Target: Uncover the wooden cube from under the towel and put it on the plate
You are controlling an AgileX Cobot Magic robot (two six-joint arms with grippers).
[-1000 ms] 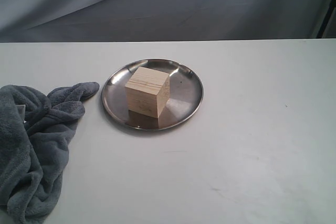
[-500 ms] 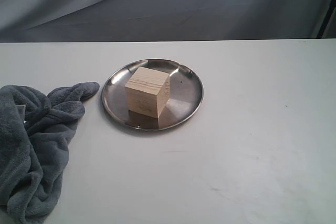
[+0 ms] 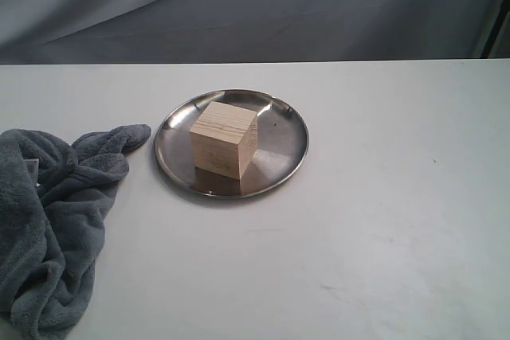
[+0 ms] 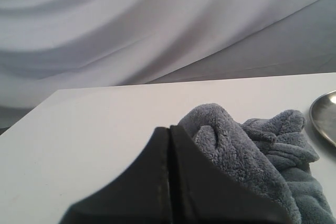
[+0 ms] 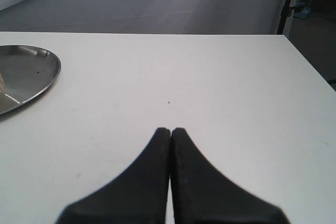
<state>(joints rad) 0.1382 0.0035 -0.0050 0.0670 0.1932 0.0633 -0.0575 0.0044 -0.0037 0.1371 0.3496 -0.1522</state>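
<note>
Hovering low, left pincer point(image 4: 169, 129) by the towel point(image 4: 247, 150) and right pincer point(image 5: 171, 129) are both pressed together.

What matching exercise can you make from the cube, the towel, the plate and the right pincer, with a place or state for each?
Things:
1. cube
2. towel
3. plate
4. right pincer

Places or states:
a. crumpled, left of the plate in the exterior view
b. shut, holding nothing
c. shiny, carries one thing
d. stands on the plate

Pairs: 1-d; 2-a; 3-c; 4-b
</note>
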